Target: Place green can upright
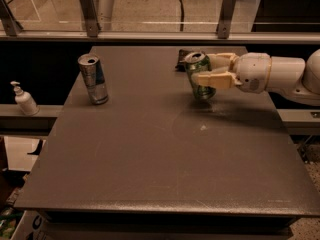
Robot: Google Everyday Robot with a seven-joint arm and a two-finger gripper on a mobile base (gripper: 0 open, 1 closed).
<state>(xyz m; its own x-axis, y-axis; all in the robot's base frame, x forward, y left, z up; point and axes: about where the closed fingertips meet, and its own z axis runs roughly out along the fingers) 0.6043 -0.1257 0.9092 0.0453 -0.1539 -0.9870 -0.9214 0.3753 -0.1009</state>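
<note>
The green can (198,74) stands nearly upright on the dark table (150,149) at the back right, silver top up, its base on or just above the surface. My gripper (207,70) reaches in from the right on a white arm and is shut on the can, one cream finger in front of it and one behind.
A taller silver-and-blue can (93,79) stands upright at the back left of the table. A small dark object (181,60) lies behind the green can. A white pump bottle (23,99) stands on a ledge off the table's left side. A railing runs behind the table.
</note>
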